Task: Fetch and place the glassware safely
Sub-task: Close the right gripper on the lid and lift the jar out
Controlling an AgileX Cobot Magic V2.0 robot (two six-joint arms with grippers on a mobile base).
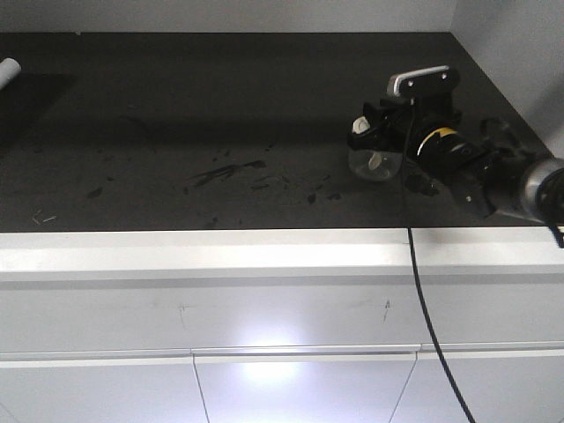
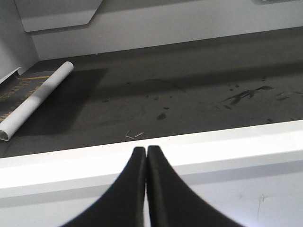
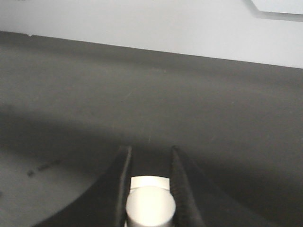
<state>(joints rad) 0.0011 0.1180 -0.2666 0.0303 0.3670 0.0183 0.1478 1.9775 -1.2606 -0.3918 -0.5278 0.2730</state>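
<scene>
- My right gripper (image 3: 150, 153) is clamped only on the lid knob (image 3: 150, 205) of the glass jar (image 1: 374, 164); I fear the lid lifting off (jar drops).
- Left gripper (image 2: 146, 158) is closed and empty.

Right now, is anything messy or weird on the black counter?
Yes. Dark smudges streak the middle of the counter, like scuffs or a dried spill. The jar held by the right gripper seems fine.

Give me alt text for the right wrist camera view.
The right hand clamps a cream-white round lid knob between its two black fingers at bottom centre. Beyond lies a dark matte countertop, with a white wall along the top.
</scene>
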